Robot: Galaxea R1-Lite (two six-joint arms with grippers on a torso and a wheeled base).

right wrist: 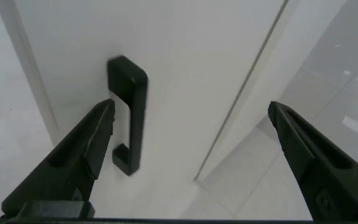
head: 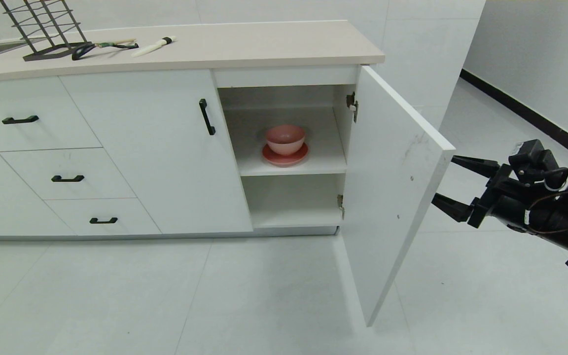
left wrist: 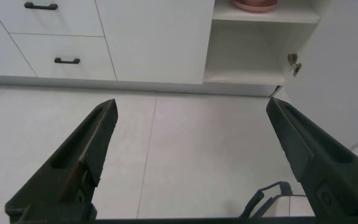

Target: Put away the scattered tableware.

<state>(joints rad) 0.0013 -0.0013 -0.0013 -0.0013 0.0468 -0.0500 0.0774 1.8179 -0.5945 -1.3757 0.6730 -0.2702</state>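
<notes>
Evidently the storing is done, and the cupboard is judged ready to be shut. From the head view, a pink bowl [head: 285, 139] is seen nested on a red plate [head: 285, 157] on the upper shelf [head: 323, 165] of the open compartment. The cabinet door [head: 392, 197] is swung out toward the near right. The right gripper [head: 444, 178] is held just past the door's free edge, on its outer side, with fingers spread and clamped on nothing. On the far countertop [head: 264, 47], scissors [head: 84, 49] and a white-handled utensil [head: 153, 47] are seen.

From the left wrist view, the left gripper [left wrist: 191, 102] is held low over the floor tiles [left wrist: 166, 155], fingers wide apart and empty. It is well apart from the cupboard, whose lower compartment [left wrist: 247, 56] is faced.

From the right wrist view, the black door handle [right wrist: 129, 115] is framed within the spread fingers, close by one and far from the other. Whether the fingertips have reached its depth cannot be told. Its long axis runs upright along the door, across the line on which the fingers close. The right arm, by far the nearer, is therefore judged the one to be used, once the handle is centred by a small sideways shift.
</notes>
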